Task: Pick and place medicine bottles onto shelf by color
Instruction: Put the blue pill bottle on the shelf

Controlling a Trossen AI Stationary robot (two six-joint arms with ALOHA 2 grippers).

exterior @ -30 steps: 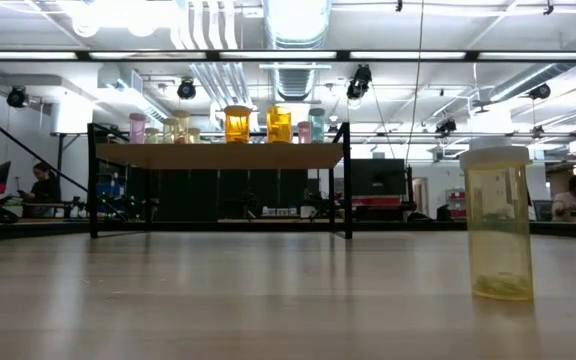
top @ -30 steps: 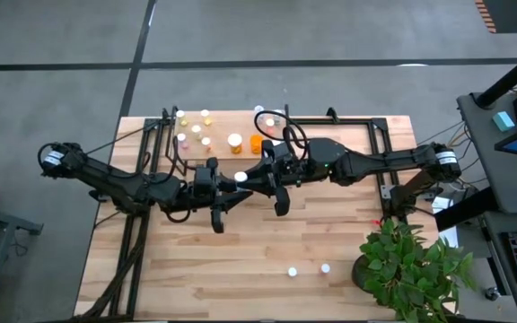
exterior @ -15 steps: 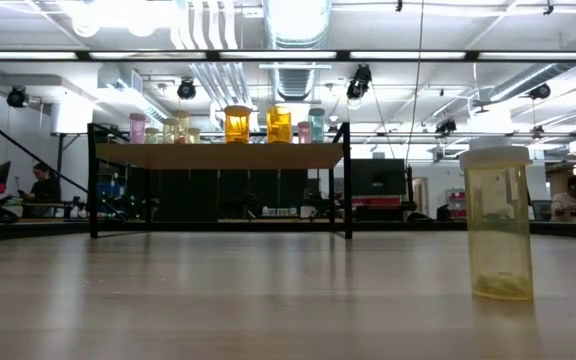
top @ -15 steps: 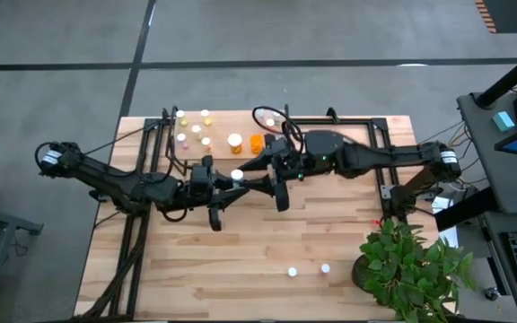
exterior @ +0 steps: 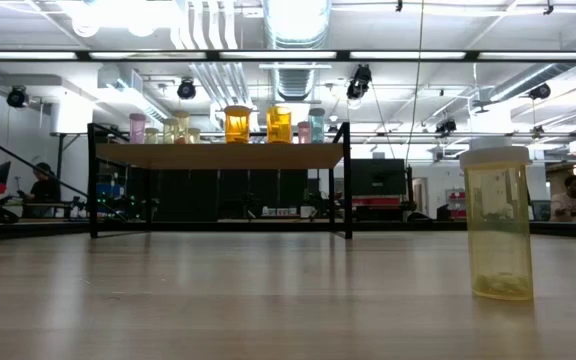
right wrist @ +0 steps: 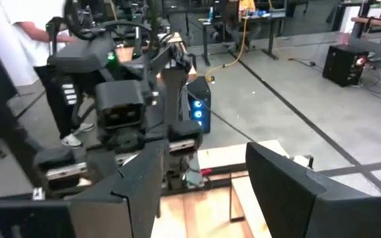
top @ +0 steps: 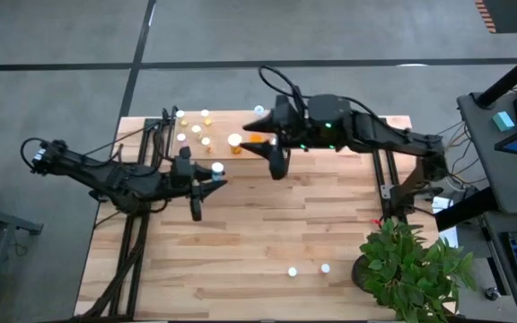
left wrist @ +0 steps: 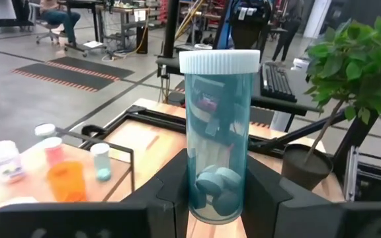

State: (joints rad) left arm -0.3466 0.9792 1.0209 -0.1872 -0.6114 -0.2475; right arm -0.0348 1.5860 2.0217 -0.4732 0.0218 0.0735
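My left gripper [top: 210,177] is shut on a blue-tinted medicine bottle [left wrist: 219,142] with a white cap [top: 216,168]. It hangs over the table just near of the shelf [top: 219,126]. The shelf is a light-wood board on black legs [exterior: 218,156], and several bottles stand on it, among them an orange one [top: 255,140]. My right gripper [top: 276,163] is open with nothing between its fingers [right wrist: 276,192]. It hangs by the shelf's right end. Neither gripper shows in the low view. My left gripper pinches the bottle's lower half [left wrist: 218,198] between its two fingers [left wrist: 172,192], one on each side. The fingers come in about level from the table's left. The bottle stands upright, cap up, with blue pills at its bottom.
A yellowish bottle [exterior: 498,225] stands on the table close to the low camera. Two white-capped bottles [top: 292,271] [top: 325,267] stand near the table's front edge. A green potted plant [top: 411,265] fills the near right corner. Black frame rails run along both sides.
Both grippers met at the white-capped bottle over the table's middle. My right gripper has come away from it and gone toward the far edge, to the shelf's right end. My left gripper has carried the bottle toward the table's left, keeping it upright.
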